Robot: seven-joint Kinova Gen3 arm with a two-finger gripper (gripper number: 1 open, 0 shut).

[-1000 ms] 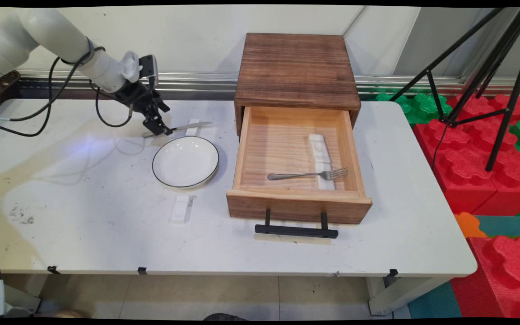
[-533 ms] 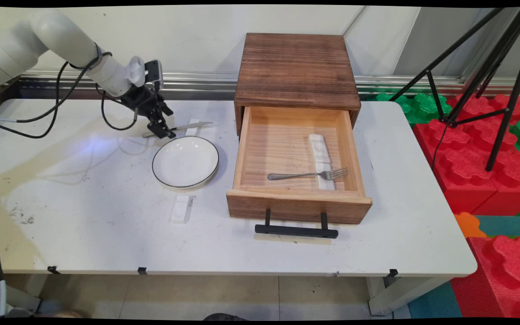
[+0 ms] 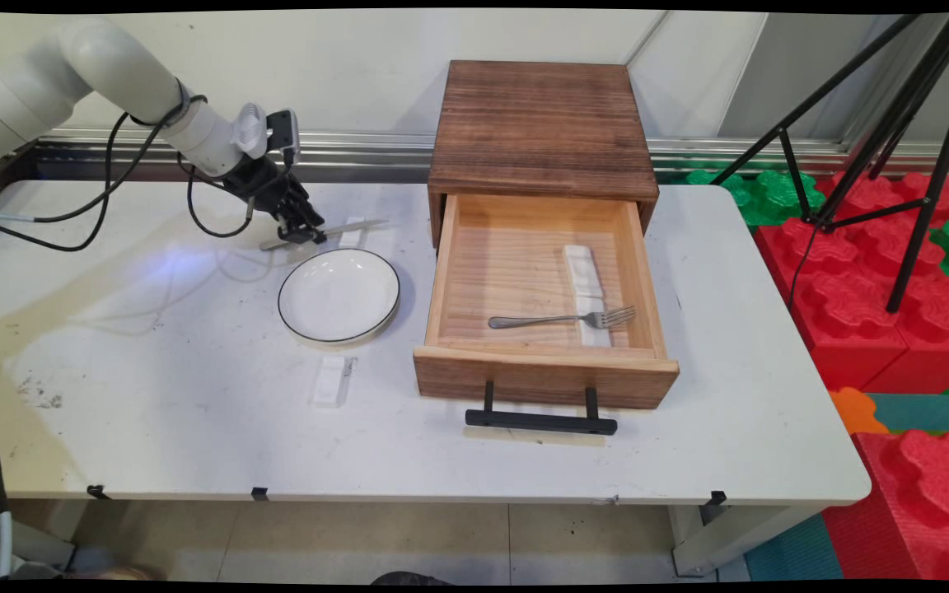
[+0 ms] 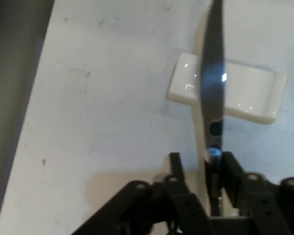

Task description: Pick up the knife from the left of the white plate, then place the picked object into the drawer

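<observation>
— Two white rests on the table (image 3: pixel 153 412), you said. Which comes first?

— Nearest the camera, a small white rest (image 3: pixel 331 380) lies bare, just off the plate's rim at 6 o'clock. The plate (image 3: pixel 338 295) is white with a dark edge, and nothing is on it.

— And at the plate's 3 o'clock?

— An open wooden drawer (image 3: pixel 544 375) with a black handle on its front. Inside, a fork (image 3: pixel 561 319) lies crosswise, its tines on the near end of a long white holder (image 3: pixel 583 270) that runs toward 12 o'clock. The drawer is pulled out of a dark wooden cabinet (image 3: pixel 540 123) standing at the table's far edge.

— Where is the knife?

— Beyond the plate, at its 12 o'clock, close to the rim but apart from it. The knife (image 3: pixel 363 226) lies flat with its blade across the second rest (image 4: pixel 250 98), tip toward 3 o'clock.

— The claw?

— The gripper (image 3: pixel 308 237) is low over the table at the knife's handle end, at about 11 o'clock from the plate. In the hand view the handle runs up through the middle of it. Whether it pinches the handle or merely straddles it, I cannot tell.
</observation>
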